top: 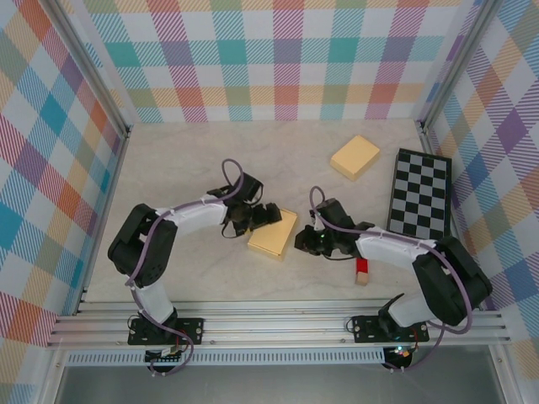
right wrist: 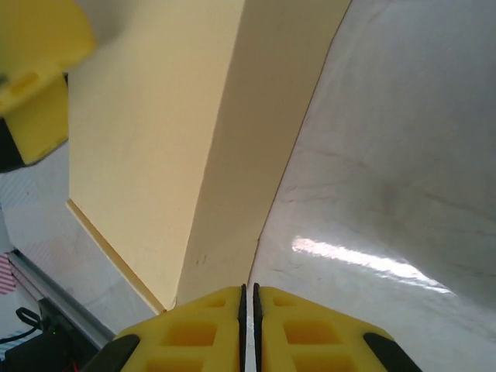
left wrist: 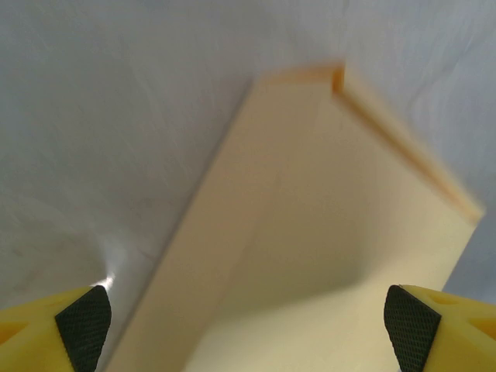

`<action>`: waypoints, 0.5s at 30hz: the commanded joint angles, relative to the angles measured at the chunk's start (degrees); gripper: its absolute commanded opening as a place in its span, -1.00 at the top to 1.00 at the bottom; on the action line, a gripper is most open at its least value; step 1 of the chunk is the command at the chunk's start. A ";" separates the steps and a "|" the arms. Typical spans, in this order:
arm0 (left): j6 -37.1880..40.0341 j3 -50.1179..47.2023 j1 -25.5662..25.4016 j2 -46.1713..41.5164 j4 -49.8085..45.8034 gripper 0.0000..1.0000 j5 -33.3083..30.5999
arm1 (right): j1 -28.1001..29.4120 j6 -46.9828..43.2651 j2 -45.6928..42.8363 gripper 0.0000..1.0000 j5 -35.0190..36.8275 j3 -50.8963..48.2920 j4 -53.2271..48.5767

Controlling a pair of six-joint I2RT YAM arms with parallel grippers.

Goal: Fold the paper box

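Starting on the left, my left fingers (top: pixel 259 215) are spread wide over the far left part of the paper box (top: pixel 274 234), and they hold nothing. From the left wrist I see one black pad (left wrist: pixel 84 325) low on each side, with the box (left wrist: pixel 325 232) between and below them. If I close them now, I think they could dent the thin card or just slide off it, because I see no loose flap for them to catch. If I push down too hard, the box could skid away on the smooth worktop (left wrist: pixel 116 116).

The box sits in the middle of the worktop (top: pixel 210 160), between my two arms. My right fingers (top: pixel 310 241) are at its right edge, nearly together with nothing between them. From the right wrist, their yellow tips (right wrist: pixel 209 333) point at a corner of the box (right wrist: pixel 155 139). I cannot tell if they touch it. If they shove forward, I think the box could spin, or bump my left fingers (right wrist: pixel 35 77), which hang close over it. Both sets are crowded here, so they might hit one another.

A small red block (top: pixel 363 269) lies just beside my right arm, and a wide swing could knock it.

The box is pale yellow, smooth and low. It has a flat top, a long side wall and a small raised lip along one edge. It looks light and bendy. I cannot tell if any flap is left open.
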 commanded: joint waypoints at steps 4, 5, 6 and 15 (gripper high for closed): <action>-0.41 -3.48 -1.86 -3.49 2.13 -0.86 -1.69 | 5.02 6.55 2.74 0.74 -0.63 -2.97 5.22; -0.84 -3.94 -1.99 -3.92 2.13 -0.86 -1.96 | 5.65 7.07 2.96 0.74 -0.37 -3.43 5.79; -1.39 -4.42 -2.21 -4.34 1.93 -0.86 -2.34 | 6.36 7.71 3.26 0.74 -0.18 -3.82 6.47; -7.99 -8.28 -4.96 -5.96 2.47 -0.88 -4.21 | 7.23 9.19 5.00 0.74 -0.12 -6.68 14.87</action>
